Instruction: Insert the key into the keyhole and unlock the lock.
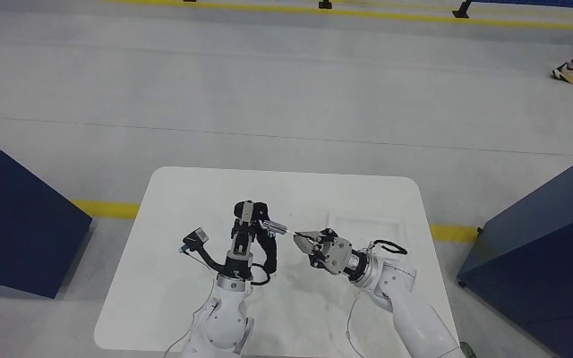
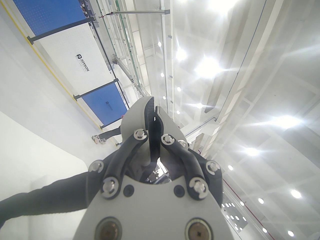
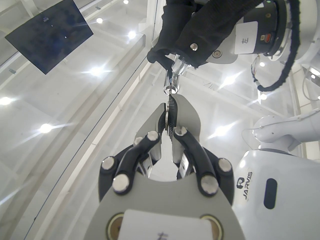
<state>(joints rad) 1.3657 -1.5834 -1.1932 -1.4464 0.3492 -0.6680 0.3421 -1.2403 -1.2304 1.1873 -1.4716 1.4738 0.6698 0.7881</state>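
The lock (image 3: 180, 33) is a black-covered body with a silver cylinder (image 3: 173, 76) sticking out of it. My left gripper (image 1: 252, 217) holds it above the table's middle, and its fingers (image 2: 150, 116) are shut on the black part. My right gripper (image 3: 170, 106) is shut on the flat silver key (image 3: 167, 116). The key's tip meets the keyhole end of the cylinder. From above, the right gripper (image 1: 310, 240) faces the lock's cylinder (image 1: 276, 226), with the key (image 1: 295, 234) bridging the short gap between them.
Both arms hang over a white table (image 1: 170, 286) with rounded corners. Dark blue partitions stand off the left (image 1: 31, 233) and the right (image 1: 528, 259) sides. A black cable (image 3: 287, 51) loops from the left wrist near the lock.
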